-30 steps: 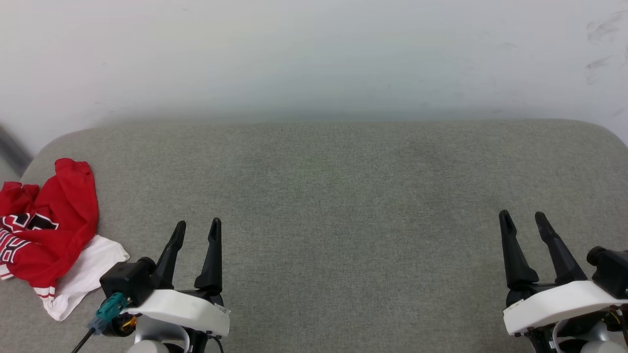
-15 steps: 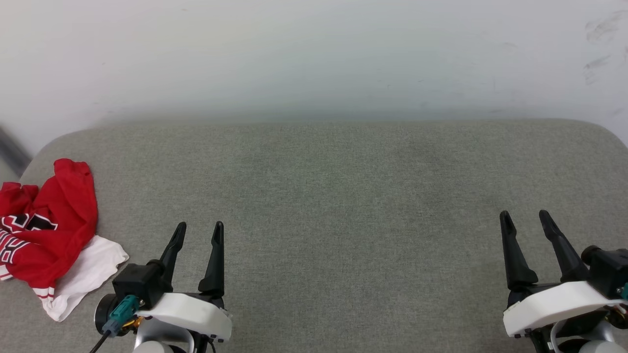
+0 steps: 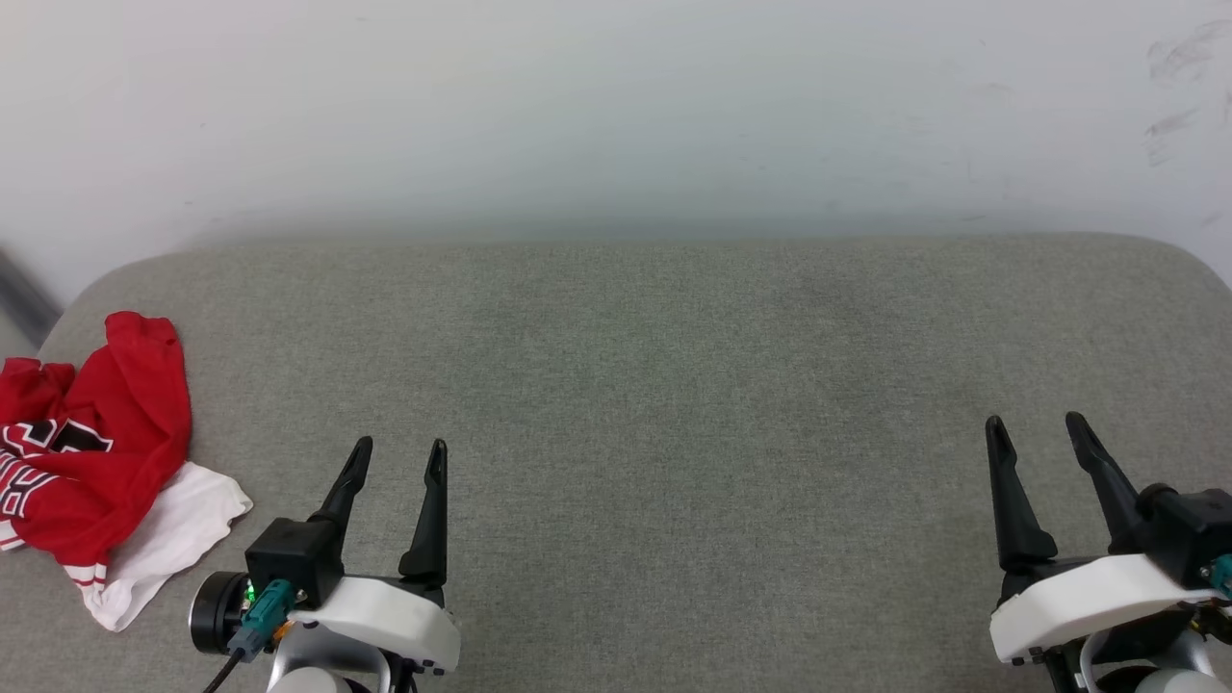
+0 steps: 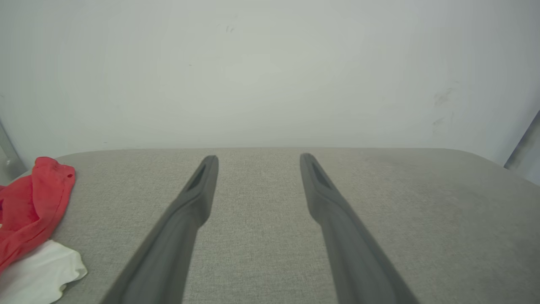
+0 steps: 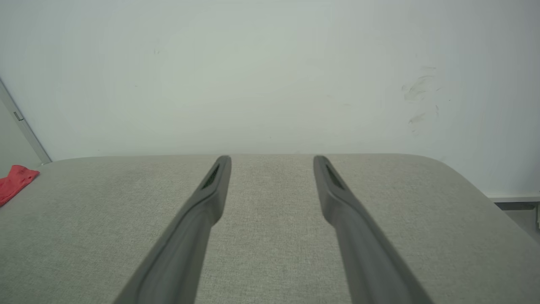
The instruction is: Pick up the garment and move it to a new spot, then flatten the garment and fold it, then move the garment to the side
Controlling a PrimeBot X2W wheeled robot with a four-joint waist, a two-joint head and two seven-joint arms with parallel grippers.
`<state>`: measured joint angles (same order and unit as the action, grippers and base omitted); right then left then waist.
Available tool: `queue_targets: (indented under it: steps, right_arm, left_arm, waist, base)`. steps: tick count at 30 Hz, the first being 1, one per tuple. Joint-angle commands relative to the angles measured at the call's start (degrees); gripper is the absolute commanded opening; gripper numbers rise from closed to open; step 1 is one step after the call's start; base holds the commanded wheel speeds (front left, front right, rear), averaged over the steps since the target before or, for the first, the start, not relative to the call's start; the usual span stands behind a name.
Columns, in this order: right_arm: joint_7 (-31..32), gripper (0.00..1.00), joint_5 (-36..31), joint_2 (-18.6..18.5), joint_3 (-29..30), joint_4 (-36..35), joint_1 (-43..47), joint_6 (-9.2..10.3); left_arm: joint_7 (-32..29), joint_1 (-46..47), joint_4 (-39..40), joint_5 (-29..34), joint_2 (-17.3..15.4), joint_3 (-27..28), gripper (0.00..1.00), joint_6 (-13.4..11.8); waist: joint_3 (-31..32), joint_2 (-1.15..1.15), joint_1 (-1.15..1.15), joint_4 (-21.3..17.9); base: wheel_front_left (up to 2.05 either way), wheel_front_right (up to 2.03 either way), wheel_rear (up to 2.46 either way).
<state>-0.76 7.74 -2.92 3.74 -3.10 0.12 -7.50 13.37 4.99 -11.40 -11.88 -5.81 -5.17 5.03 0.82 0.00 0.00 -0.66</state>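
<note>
Your L end effector (image 3: 400,445) & R end effector (image 3: 1033,422): both released, empty. Garment (image 3: 91,452) crumpled, lower-left frame edge.

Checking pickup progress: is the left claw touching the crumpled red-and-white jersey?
Apart. The head view shows bare grey fabric surface between the left claw and the crumpled red-and-white jersey.

left claw (image 3: 398,457) open; right claw (image 3: 1033,432) open
</note>
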Motion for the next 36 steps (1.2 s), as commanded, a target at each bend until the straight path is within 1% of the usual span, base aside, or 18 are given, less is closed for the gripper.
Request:
queue_targets:
  steps: [1, 16, 25, 31, 36]
  right_arm:
    - [-0.28, 1.0, -1.08, 0.05, 0.07, -0.12, 0.33, 0.02]
    - [-1.4, 1.0, -5.0, 0.07, 0.71, -0.19, 0.78, 0.02]
    - [-1.67, 1.0, -4.22, 0.08, 1.24, 0.31, 0.59, 0.02]
    - [-1.41, 1.0, -5.16, 0.08, 0.09, -1.08, 0.53, 0.02]
    - [-0.63, 1.0, -5.35, 0.07, -1.63, -2.33, 1.04, 0.02]
  left_arm:
    - [0.44, 0.67, -0.09, 0.88, -0.02, -0.06, 1.0, -0.1]
    - [1.98, 0.83, -1.64, 4.22, 0.37, -0.05, 1.0, -0.48]
    - [1.85, 1.1, -2.85, 2.71, 0.45, 0.11, 1.0, -0.5]
    - [1.85, 1.63, -3.62, 2.07, 0.6, 0.26, 1.0, -1.23]
    - [1.85, 2.37, -4.07, 2.07, 0.12, 0.75, 1.0, -1.73]
  waist:
    - [-0.02, 0.0, 0.0, 0.01]
    - [-0.03, 0.0, 0.0, 0.02]
    - [0.02, 0.0, 0.0, 1.08]
    - [-0.31, 0.0, 0.0, 3.77]
    - [-0.51, 0.0, 0.0, 8.16]
  base:
    - [0.0, 0.0, 0.0]
    - [0.0, 0.0, 0.0]
    - [0.0, 0.0, 0.0]
    - [0.0, 0.0, 0.0]
    - [0.0, 0.0, 0.0]
